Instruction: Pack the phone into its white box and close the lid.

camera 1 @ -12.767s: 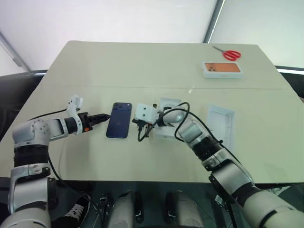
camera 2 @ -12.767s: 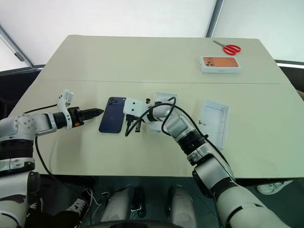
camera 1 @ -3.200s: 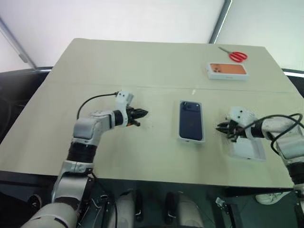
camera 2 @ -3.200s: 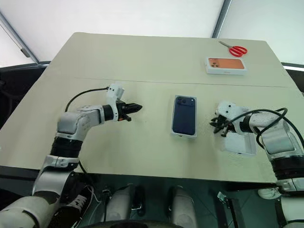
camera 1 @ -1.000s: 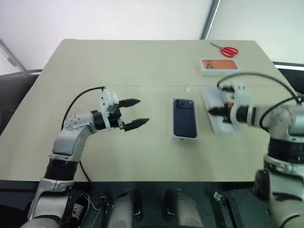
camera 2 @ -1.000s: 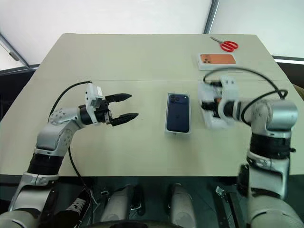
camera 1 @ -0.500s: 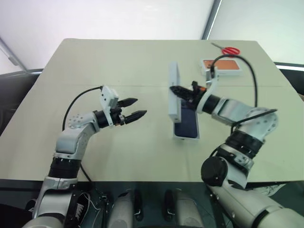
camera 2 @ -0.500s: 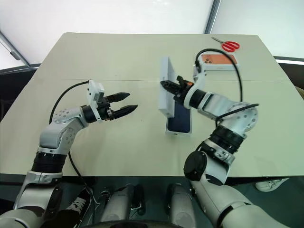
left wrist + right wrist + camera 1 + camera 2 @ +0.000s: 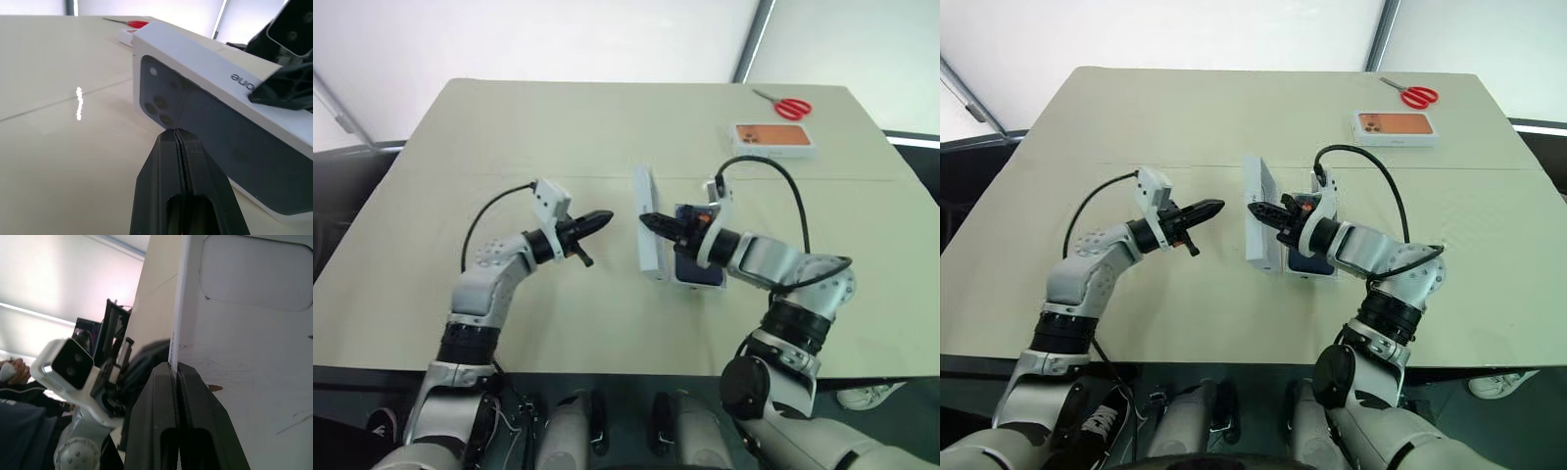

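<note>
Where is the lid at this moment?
In the head views the lid stands on edge mid-table, pinched by the right gripper, just left of the phone.

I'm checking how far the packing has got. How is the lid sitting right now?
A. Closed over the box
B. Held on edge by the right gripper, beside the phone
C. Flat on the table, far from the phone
B: the right gripper pinches the lid, which stands on edge next to the phone in its box.

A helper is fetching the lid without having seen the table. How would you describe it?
Near the middle of the beige table, the right gripper pinches the lid, which stands on edge beside the boxed phone. It is the only upright white slab.
</note>
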Available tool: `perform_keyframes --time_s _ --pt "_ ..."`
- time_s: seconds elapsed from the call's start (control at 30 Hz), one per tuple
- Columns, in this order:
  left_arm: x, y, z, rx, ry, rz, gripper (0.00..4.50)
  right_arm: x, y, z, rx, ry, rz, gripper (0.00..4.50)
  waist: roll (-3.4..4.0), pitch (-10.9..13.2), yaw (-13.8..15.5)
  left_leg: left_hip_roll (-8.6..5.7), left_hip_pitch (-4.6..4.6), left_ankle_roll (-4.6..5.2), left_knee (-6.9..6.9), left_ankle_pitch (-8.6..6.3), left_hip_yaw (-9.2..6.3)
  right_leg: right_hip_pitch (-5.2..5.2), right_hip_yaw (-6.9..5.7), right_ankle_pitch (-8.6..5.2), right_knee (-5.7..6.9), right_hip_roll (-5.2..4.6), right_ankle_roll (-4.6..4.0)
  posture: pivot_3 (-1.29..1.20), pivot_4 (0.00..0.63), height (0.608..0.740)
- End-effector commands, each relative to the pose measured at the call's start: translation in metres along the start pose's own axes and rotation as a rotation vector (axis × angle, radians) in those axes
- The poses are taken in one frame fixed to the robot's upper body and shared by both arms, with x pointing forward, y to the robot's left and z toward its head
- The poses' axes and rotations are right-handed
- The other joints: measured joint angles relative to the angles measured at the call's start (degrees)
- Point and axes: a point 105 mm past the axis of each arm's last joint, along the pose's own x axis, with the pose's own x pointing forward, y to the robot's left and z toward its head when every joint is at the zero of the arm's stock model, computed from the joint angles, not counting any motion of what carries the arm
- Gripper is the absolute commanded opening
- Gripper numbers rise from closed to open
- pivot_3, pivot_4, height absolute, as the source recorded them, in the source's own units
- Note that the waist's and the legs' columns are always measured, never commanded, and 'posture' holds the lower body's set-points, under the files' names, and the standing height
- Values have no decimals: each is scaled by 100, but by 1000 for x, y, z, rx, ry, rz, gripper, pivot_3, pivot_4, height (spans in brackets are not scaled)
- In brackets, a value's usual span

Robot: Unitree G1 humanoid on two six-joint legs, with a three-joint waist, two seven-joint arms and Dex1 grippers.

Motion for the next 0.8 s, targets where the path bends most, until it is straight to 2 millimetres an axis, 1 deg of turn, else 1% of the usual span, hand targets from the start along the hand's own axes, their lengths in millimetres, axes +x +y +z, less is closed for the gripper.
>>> perform_keyframes --time_s 0.03,0.1,0.2,0.27,0.33,0.43,0.47,0.53,0.57,0.6,0.63,0.67,0.7,0.73,0.77,0.8 --pt "9 -12 -10 59 21 -52 10 0 -2 1 4 -10 -21 0 3 -2 -6 0 0 0 0 0 0 0 0 0 0 1 0 0 150 738" --pt "21 -17 -5 23 -17 -69 10 -1 -4 8 20 -40 -28 0 3 -2 -3 1 0 0 -1 0 0 -1 0 0 0 1 0 0 150 738" --pt "39 -28 -8 32 -31 -89 10 -4 -8 10 20 -56 -48 0 3 -3 29 -2 -1 1 1 -1 -1 0 0 0 0 -4 0 0 150 738" --pt "48 -33 -8 22 -45 -101 10 -6 -10 14 17 -90 -57 0 4 -4 20 -2 -1 4 2 -2 -1 1 0 0 -2 -4 0 0 150 738" --pt "52 -36 -10 24 -53 -101 10 -8 -12 17 35 -110 -56 0 6 -5 3 -1 0 4 2 -3 -1 1 0 0 -2 -3 0 0 150 738" --pt "54 -35 -16 14 -44 -93 0 -11 -11 20 45 -135 -39 841 6 -5 15 0 0 4 2 -2 -2 1 0 0 0 -3 0 0 150 738" --pt "54 -36 -16 20 -44 -96 0 -12 -11 22 35 -149 -41 1264 6 -5 17 0 0 5 2 -2 -2 1 0 0 0 -3 0 0 150 738" --pt "54 -36 -16 26 -46 -101 0 -16 -11 27 7 -165 -59 2262 6 -5 13 -1 -1 7 3 -3 -1 1 0 0 -1 -4 0 0 150 738" --pt "55 -35 -14 24 -48 -99 0 -20 -11 33 -17 -185 -65 2718 7 -5 11 -1 -1 7 3 -4 -1 1 0 0 -2 -4 0 0 150 738" --pt "55 -34 -13 25 -50 -96 0 -24 -10 38 -29 -205 -63 3302 7 -5 9 -1 -2 7 3 -4 -1 0 0 0 -2 -4 0 0 150 738" --pt "56 -33 -13 33 -51 -94 0 -29 -8 43 -38 -209 -40 3847 7 -5 14 -1 -2 7 2 -4 -1 0 0 0 -2 -4 0 0 150 738" --pt "57 -32 -13 39 -49 -94 0 -33 -3 46 -59 -208 -10 4288 7 -5 15 -1 -2 7 3 -4 -1 0 0 0 -2 -4 0 0 150 738" --pt "57 -32 -15 57 -38 -97 0 -41 5 51 -93 -208 43 4437 7 -5 15 -1 -2 7 3 -4 -1 0 0 0 -2 -4 0 0 150 738" --pt "58 -32 -17 78 -28 -99 0 -49 14 52 -139 -189 96 4437 8 -4 16 -1 -2 8 3 -4 -1 0 0 0 -2 -4 0 0 150 738" --pt "58 -31 -19 88 -21 -101 0 -57 18 50 -209 -155 102 4437 8 -4 23 -1 -2 10 3 -5 -1 0 0 0 -4 -4 0 0 150 738" --pt "58 -29 -22 78 -12 -102 0 -64 17 51 -272 -132 82 4437 8 -4 15 -1 -2 15 3 -9 -1 0 0 0 -6 -4 0 0 150 738"
